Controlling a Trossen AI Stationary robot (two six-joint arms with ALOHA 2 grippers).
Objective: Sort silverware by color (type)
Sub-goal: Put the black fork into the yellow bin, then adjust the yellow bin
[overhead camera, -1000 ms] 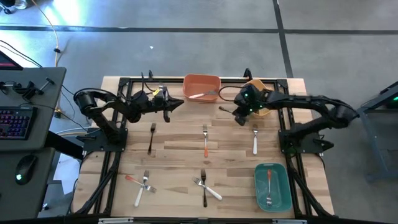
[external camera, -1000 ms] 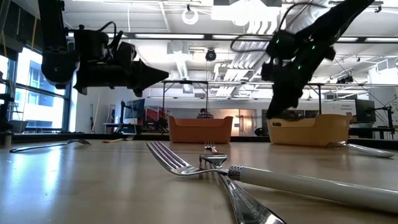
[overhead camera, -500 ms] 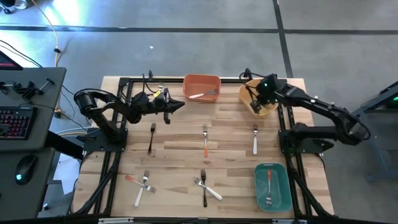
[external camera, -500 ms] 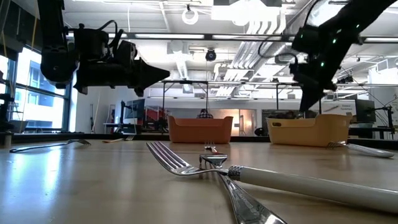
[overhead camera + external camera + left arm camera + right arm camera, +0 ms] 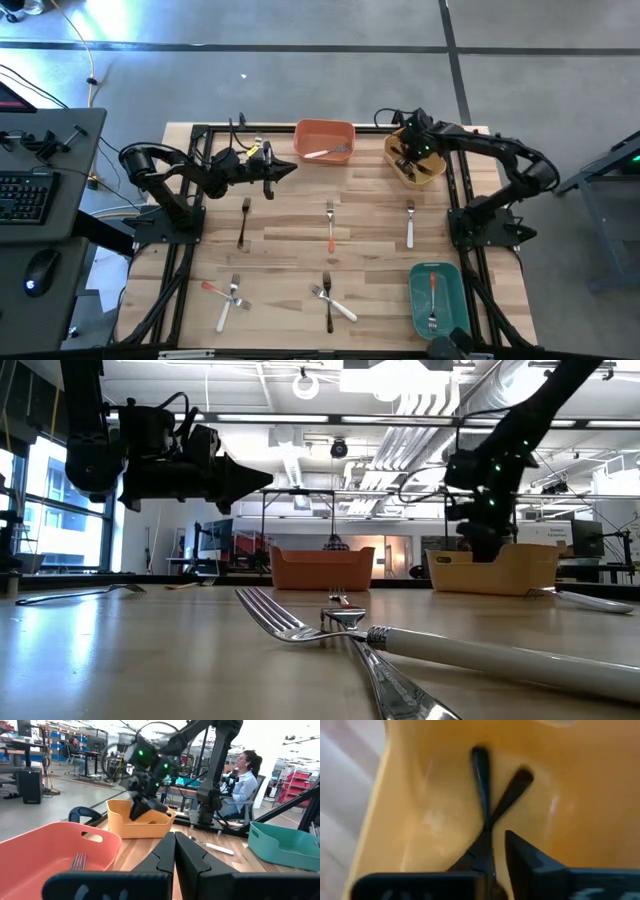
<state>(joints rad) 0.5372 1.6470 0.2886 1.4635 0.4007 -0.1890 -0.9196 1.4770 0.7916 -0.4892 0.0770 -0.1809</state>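
Observation:
My right gripper (image 5: pixel 410 160) (image 5: pixel 482 546) reaches down into the yellow bin (image 5: pixel 432 172) at the table's far right, opening slightly over a black-handled fork (image 5: pixel 481 785). A second black handle (image 5: pixel 517 782) lies crossed with it on the bin floor. My left gripper (image 5: pixel 288 168) (image 5: pixel 175 851) is shut and empty, hovering left of the orange bin (image 5: pixel 324 132). On the table lie a black fork (image 5: pixel 244 220), a red-orange fork (image 5: pixel 330 228), a white fork (image 5: pixel 410 226), a red-and-white crossed pair (image 5: pixel 226 294) and a black-and-white crossed pair (image 5: pixel 330 300). My right gripper is opening at a black fork's thin handle (image 5: pixel 486 822), not pinching it between the two fingers. The fingers come from above, pointing down into the yellow bin, and lie along the handle. The handle's free end reaches toward the bin floor; whether it rests there, I cannot tell.
The orange bin holds a pale-handled fork (image 5: pixel 326 153). A teal bin (image 5: pixel 437 318) at the near right holds a red-orange fork (image 5: pixel 432 290). Black frame rails (image 5: pixel 200 130) run along the table's far and side edges. A person (image 5: pixel 242 775) sits beyond the table.
My right gripper has carried the black fork from above the table between the orange and yellow bins toward the far right, over the yellow bin, and then down into it.

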